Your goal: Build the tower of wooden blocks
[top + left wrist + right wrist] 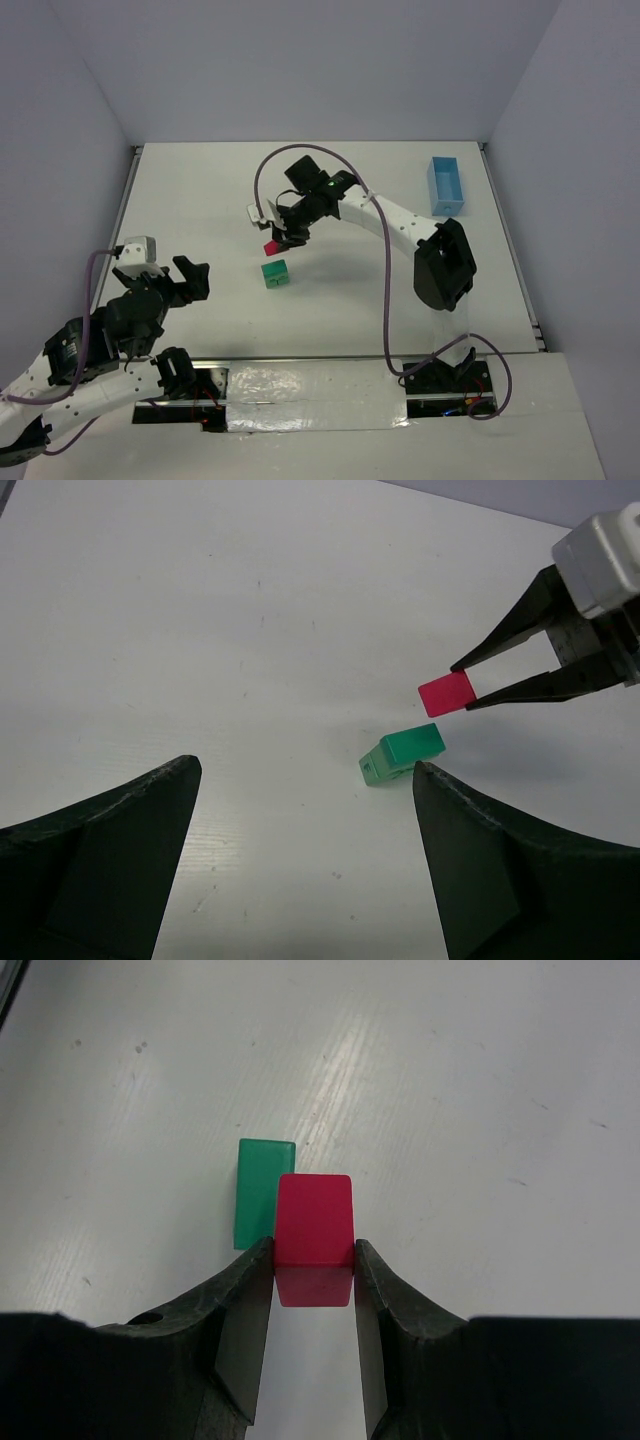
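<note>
Top external view: two arms reach over a white worktop (200,200); the right arm stretches toward the middle, and the left arm sits bent at the near left corner
Right pincer (314,1255): clamped on a red block (314,1218), one dark finger pressed against each side face, most of the block sticking out past the fingertips
Red block, position: held in the air, clear of the worktop, near the middle of the surface
Green block (405,752): lying on the worktop near the middle, with a darker top face and a paler end face turned toward the left wrist camera
Red to green: apart, not touching; in the left wrist view the red block hangs just above and a little to the right of the green one; in the right wrist view the green block lies beyond it and to the left, partly hidden behind it
Tower: not yet stacked, since the red block does not rest on the green block
Left pincer (305,770): jaws spread wide with nothing between them, high over the worktop, facing both blocks from well apart
Light blue box (446,186): on the far right part of the worktop, open side up, well apart from the blocks
Purple cable (385,300): loops from the right arm's wrist down to its base at the near edge
</note>
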### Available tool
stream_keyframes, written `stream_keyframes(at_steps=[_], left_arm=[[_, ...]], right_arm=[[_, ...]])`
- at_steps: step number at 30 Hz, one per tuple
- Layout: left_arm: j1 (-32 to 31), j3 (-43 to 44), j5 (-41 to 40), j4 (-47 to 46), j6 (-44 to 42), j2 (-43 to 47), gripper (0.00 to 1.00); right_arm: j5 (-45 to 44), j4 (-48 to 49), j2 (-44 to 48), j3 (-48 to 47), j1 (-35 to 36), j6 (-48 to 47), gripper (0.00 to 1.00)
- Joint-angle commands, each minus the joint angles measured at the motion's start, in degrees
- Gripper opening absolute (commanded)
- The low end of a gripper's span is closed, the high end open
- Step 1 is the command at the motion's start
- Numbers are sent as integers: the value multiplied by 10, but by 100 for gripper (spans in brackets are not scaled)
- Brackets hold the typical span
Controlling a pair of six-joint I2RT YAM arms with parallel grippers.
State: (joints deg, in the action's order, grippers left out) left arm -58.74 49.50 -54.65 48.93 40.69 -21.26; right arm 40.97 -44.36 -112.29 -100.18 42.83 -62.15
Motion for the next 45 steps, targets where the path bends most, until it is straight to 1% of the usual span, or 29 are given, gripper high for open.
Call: stream_keyframes(at_steps=[1,3,7,12,14,18,24,37,45], left_arm=[[1,7,-12,-7,2,2,100],[1,8,-15,-1,9,6,99],[1,6,-12,-3,6,13,99],[1,6,-12,-2,4,21,100],[1,5,-8,-6,3,25,100],[1,2,-4,-13,-5,46,100],[1,-3,1,-22,-11,64,99],[1,-5,9,-25,-18,46,100],[1,-6,12,-28,-21,52,100]], right_arm=[[-13,-42,-7,-27,21,-18,0],[-11,-21,-5,-20,26,-6,0],[-8,-31,-13,-40,38,10,0],[-48,-42,-38,-69,56,41,0],[-50,-44,-45,-72,56,48,0],[-50,-42,-48,-68,55,52,0],[-56,-8,-29,-34,56,65,1],[-56,-19,-32,-33,57,66,11],[-48,-25,-34,-29,57,61,12]])
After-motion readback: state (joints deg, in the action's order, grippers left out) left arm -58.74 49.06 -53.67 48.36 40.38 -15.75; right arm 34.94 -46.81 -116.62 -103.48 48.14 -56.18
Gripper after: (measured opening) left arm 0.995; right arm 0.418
